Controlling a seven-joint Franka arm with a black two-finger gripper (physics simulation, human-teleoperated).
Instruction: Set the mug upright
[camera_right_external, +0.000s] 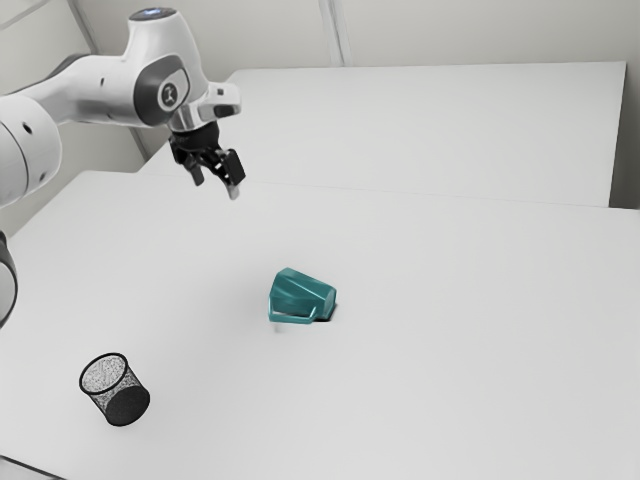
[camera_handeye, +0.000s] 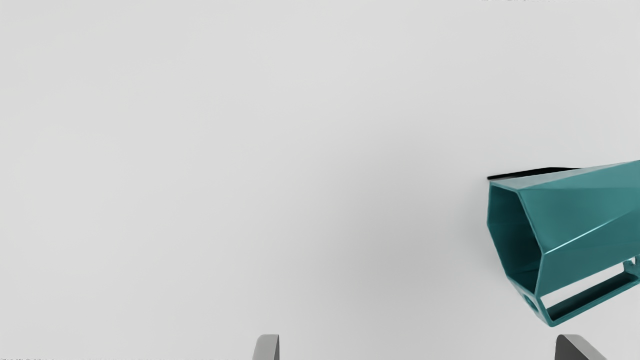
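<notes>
Nearest me, at the exterior view's left, a black mesh cup (camera_right_external: 115, 390) stands on the table (camera_right_external: 450, 390). Farther and more central, the teal mug (camera_right_external: 303, 293) lies on its side, mouth leftward, handle on the near side. Beyond it, up left, the pincer (camera_right_external: 216, 187) hangs open and empty. I'd grip the body squarely, tip it base-down, and let go only once it sits flat.
</notes>
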